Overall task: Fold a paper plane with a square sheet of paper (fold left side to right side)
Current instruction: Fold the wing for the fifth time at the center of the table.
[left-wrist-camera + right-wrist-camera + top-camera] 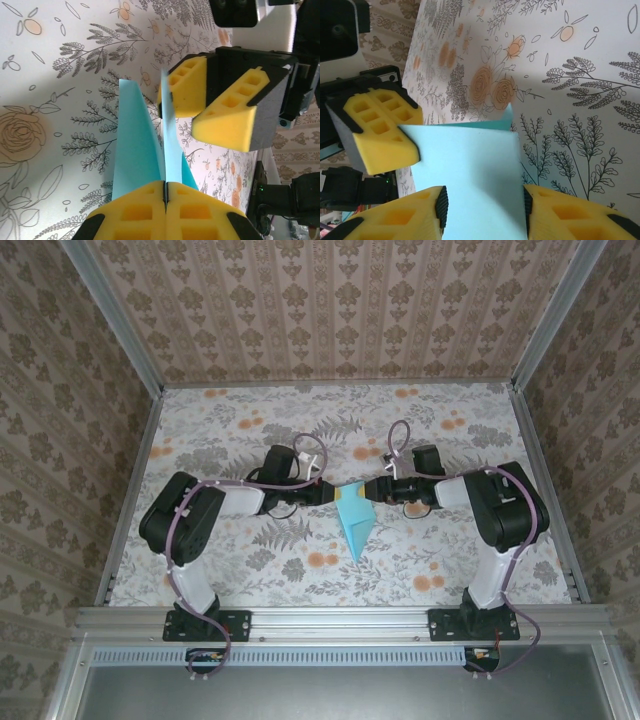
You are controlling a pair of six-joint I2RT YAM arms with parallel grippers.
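The turquoise-blue sheet of paper lies at the table's middle, folded into a narrow shape that points toward the near edge. My left gripper reaches in from the left and is shut on a raised flap of the paper, which stands on edge between its yellow pads. My right gripper faces it from the right. Its jaws stand apart, one on each side of the flap, whose edges lie close to both pads. The left gripper's fingers pinch the flap's far corner.
The floral tabletop is enclosed by patterned walls and aluminium posts. Both arms bend inward, so their wrists and purple cables crowd the centre. A metal rail runs along the near edge.
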